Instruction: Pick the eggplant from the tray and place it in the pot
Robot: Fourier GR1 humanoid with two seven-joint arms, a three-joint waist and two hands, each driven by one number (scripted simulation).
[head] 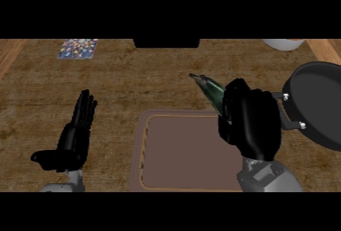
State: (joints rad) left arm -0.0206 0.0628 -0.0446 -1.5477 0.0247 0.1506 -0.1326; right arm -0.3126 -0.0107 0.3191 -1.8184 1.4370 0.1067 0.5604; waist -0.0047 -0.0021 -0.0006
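Counter: brown, mottled countertop (120,90) is seen from steeply above in the head view, filling the frame between its edges.
Tray: brown rectangular tray (180,153) with a paler raised rim is laid flat at lower centre; its inner surface is bare where it can be seen.
Right hand: black right hand (250,119) is shown above the tray's upper right corner, its fingers curled round the eggplant, with the grey forearm entering from the lower edge.
Eggplant: dark green-tinted eggplant (209,90) is held in the right hand, lifted off the tray; only its stem end is seen, tilted up and to the left out of the fist, the rest being hidden by the fingers.
Pot: black pot (320,103) is placed at the right edge, partly cut off by the frame, with its handle just beside the right hand.
Left hand: black left hand (73,135) is rested at the left, fingers straight and pointing up, nothing held.
Background: small patterned blue item (78,48), a dark block (166,43) and a pale round object (285,43) are seen along the far edge.
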